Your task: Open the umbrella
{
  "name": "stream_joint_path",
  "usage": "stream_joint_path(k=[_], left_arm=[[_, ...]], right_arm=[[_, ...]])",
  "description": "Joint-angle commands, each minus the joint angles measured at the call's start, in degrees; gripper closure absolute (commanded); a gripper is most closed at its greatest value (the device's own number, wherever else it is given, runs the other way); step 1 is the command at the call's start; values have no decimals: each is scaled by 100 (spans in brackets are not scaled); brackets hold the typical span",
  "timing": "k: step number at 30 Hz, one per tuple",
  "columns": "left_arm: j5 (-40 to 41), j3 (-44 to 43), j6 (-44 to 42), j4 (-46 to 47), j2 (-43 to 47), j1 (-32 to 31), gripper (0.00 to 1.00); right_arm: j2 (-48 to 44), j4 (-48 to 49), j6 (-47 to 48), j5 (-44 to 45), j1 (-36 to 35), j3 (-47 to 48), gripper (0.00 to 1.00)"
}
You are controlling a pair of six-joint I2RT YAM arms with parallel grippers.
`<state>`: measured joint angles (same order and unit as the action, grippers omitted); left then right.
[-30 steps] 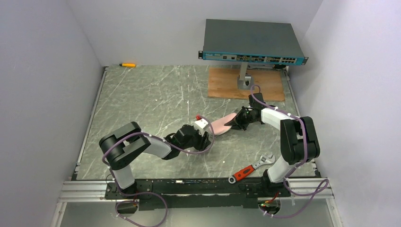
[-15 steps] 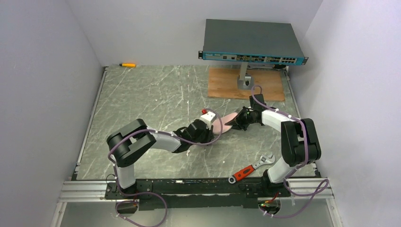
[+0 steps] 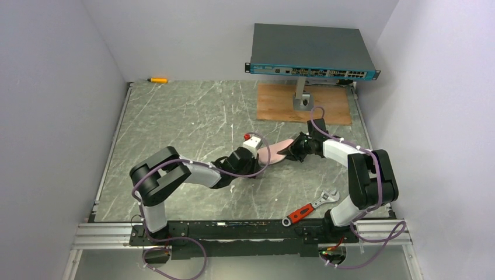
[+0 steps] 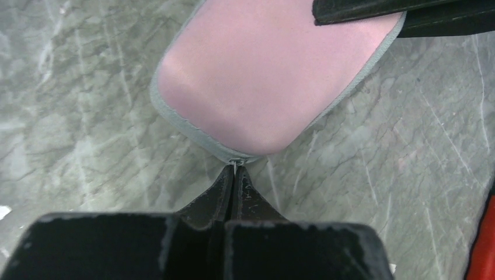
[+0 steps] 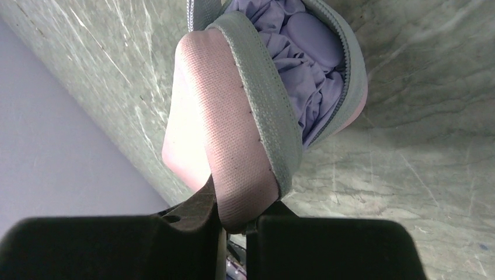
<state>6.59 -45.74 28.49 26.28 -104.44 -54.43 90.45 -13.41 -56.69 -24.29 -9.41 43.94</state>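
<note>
Umbrella (image 5: 303, 58) inside pink case (image 5: 216, 134), clamped by right claw (image 5: 234, 224).

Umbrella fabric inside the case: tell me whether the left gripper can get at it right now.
Probably not. The left gripper is shut on the zipper pull at one end of the pink case; the lavender umbrella shows only through the opening by the right gripper.

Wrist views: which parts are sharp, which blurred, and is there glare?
Left wrist view: pink case and marble tabletop sharp, left gripper body near the lens blurred, soft sheen on the case. Right wrist view: the case's weave sharp, its left edge washed out by bright light, right gripper dark and soft.
</note>
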Motion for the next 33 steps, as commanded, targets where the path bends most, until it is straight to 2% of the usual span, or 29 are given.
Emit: stream_joint_path(k=[1,7,18,25,29,33], left_arm=[[141,534,-342,-61,272,297,100],[-74,685,-687,88,325,734,100],[-1355,1057,-3106,1348,522,873,100],[-2490,1495,-4561,2033,741,878,100],[-3202,1684,-5238,2203,856,857,100],[-3082,1798,-5421,2178,960,872,100]], right_arm=[[254,-1049,486,1068,-132,-404,100],[197,-998,987,1051,-125,-417,100],[463,-710,3002,60,-202,-214,100],[899,-741,4188,-1061,-357,-75,100],[963,-870,4598,-1239,-446,-75,100],[912,-1049,4710,-1087,-551,34,100]])
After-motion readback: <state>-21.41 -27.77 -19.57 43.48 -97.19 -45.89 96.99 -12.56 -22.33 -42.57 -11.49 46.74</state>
